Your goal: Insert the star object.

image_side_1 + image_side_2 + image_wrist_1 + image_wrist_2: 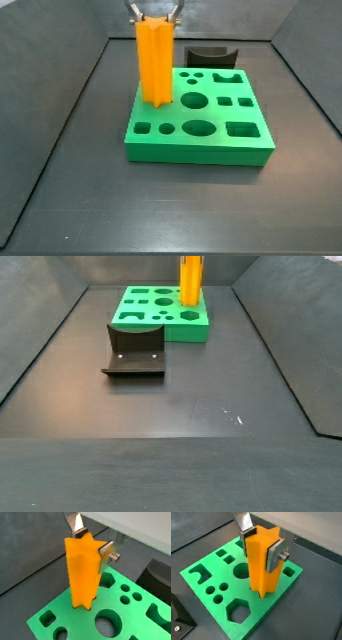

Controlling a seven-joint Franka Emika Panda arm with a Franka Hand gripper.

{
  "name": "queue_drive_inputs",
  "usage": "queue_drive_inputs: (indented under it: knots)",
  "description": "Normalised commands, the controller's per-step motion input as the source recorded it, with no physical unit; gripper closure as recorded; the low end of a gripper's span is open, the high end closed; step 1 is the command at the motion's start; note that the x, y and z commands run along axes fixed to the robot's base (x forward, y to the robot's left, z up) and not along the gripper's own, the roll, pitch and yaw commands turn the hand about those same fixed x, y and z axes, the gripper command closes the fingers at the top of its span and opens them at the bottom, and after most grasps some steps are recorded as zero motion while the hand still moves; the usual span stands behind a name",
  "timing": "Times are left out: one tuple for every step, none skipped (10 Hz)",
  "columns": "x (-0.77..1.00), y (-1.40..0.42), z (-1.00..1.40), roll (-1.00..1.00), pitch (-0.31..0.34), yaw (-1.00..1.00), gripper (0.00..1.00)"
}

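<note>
The star object (83, 572) is a tall orange ridged bar, held upright. My gripper (93, 543) is shut on its upper end, with one silver finger (275, 556) on each side. The bar's lower end meets the top of the green block (251, 619) near the middle of one side edge, at a hole. I cannot tell how deep it sits. In a side view the bar (155, 60) stands on the block's (201, 145) left part under the gripper (156, 14). It also shows in both side views (191, 281) with the block (160, 318).
The green block has several other shaped holes, such as a round one (195, 100) and a hexagonal one (238, 610). The dark fixture (134, 359) stands on the floor beside the block and also shows behind it (210, 55). Dark walls surround the floor.
</note>
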Motion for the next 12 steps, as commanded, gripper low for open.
queue_drive_inputs:
  knots:
    - [0.02, -0.13, -0.04, 0.01, 0.000, 0.00, 1.00]
    - [0.03, -0.06, -0.15, 0.03, 0.000, 0.00, 1.00]
    - [0.00, 0.00, -0.21, 0.01, 0.000, -0.01, 1.00]
    - [0.00, -0.02, -0.27, 0.03, 0.000, -0.01, 1.00]
    - [0.00, -0.01, -0.30, 0.03, 0.000, -0.01, 1.00]
    - [-0.07, 0.00, -0.32, 0.00, -0.017, 0.00, 1.00]
    - [-0.12, 0.00, -0.30, 0.03, -0.033, 0.00, 1.00]
    - [-0.14, 0.00, -0.26, 0.00, -0.067, 0.00, 1.00]
    - [-0.16, 0.00, -0.21, 0.00, -0.110, 0.00, 1.00]
    - [-0.13, 0.00, -0.23, -0.01, -0.116, 0.00, 1.00]
    - [0.00, 0.00, -0.37, -0.09, -0.084, 0.00, 1.00]
    - [-0.04, 0.00, -0.24, 0.00, -0.066, 0.00, 1.00]
